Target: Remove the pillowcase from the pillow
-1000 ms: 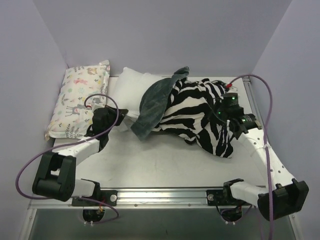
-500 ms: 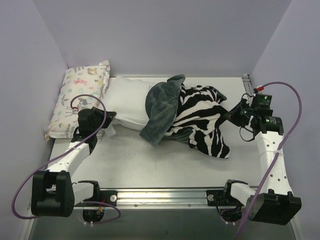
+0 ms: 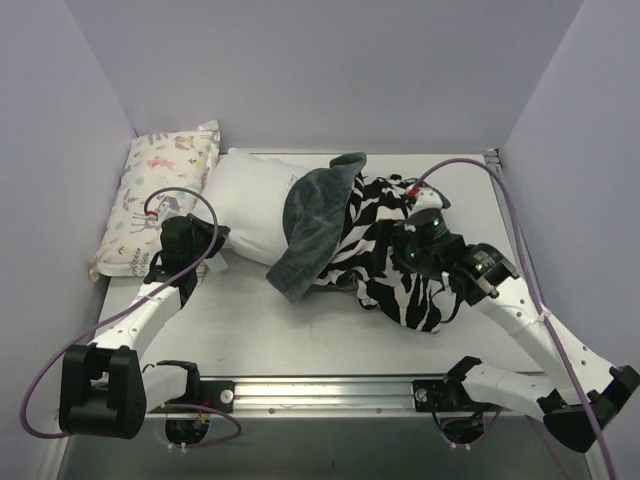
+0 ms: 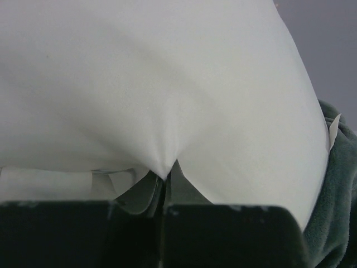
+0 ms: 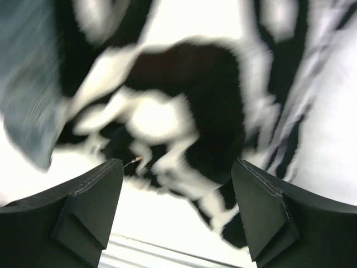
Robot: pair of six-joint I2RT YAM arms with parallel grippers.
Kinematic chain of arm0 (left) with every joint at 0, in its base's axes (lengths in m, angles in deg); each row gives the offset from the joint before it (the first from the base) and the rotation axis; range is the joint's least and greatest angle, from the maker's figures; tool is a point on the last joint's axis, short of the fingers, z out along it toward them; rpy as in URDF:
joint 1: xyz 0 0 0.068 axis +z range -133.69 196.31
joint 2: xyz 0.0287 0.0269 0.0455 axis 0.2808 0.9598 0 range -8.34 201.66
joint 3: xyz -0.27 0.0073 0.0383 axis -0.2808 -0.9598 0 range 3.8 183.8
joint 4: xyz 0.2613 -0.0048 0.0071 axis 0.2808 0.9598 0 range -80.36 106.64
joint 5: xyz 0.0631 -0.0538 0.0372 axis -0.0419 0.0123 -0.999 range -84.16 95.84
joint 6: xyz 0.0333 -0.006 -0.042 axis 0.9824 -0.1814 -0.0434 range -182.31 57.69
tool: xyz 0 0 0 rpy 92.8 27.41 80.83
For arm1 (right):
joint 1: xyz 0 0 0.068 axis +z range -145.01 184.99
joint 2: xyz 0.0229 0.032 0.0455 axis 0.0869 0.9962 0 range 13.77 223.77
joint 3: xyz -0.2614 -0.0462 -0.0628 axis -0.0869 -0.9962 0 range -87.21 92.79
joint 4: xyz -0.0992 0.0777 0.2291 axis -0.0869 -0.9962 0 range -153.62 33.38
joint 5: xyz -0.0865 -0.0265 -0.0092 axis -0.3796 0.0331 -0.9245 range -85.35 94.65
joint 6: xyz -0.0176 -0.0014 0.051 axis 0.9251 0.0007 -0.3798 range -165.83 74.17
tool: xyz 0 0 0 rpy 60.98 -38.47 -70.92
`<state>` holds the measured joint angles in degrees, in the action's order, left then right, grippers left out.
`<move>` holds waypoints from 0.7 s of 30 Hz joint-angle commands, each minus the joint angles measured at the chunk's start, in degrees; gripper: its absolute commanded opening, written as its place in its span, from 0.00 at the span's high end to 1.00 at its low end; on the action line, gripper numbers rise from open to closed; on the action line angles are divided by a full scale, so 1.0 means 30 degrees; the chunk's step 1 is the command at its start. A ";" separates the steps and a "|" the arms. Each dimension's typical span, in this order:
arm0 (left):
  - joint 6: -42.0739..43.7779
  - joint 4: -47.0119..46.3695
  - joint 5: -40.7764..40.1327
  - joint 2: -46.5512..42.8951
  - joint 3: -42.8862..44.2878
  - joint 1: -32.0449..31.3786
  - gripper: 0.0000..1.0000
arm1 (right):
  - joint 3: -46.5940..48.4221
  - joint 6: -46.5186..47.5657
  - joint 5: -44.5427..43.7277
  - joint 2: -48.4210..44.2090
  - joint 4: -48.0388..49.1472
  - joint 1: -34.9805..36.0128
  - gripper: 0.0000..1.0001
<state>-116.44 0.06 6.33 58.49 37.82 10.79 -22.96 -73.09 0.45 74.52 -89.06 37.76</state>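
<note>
The left gripper is clamped on the pillow at its near-left corner. The right gripper, jaws apart, hangs over the pillowcase, which is bunched on the pillow's right end. Risk: a deep bite could catch the pillow too, dragging both together.

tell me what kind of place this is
Most likely a robot lab work cell, not a home: left arm and right arm bolted to a metal rail at the edge of a table, plain lilac walls boxing it in, and a pillow half out of its pillowcase as practice material.
</note>
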 commanded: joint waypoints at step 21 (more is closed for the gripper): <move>0.0994 0.1584 -0.0372 -0.0012 0.4419 0.1688 1.00 | 0.0180 -0.1429 -1.0465 0.4142 -0.2660 0.4990 0.98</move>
<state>-114.39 6.96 5.24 58.34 45.15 10.09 -21.67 -77.12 -25.26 95.66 -91.10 58.24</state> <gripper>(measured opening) 0.010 0.064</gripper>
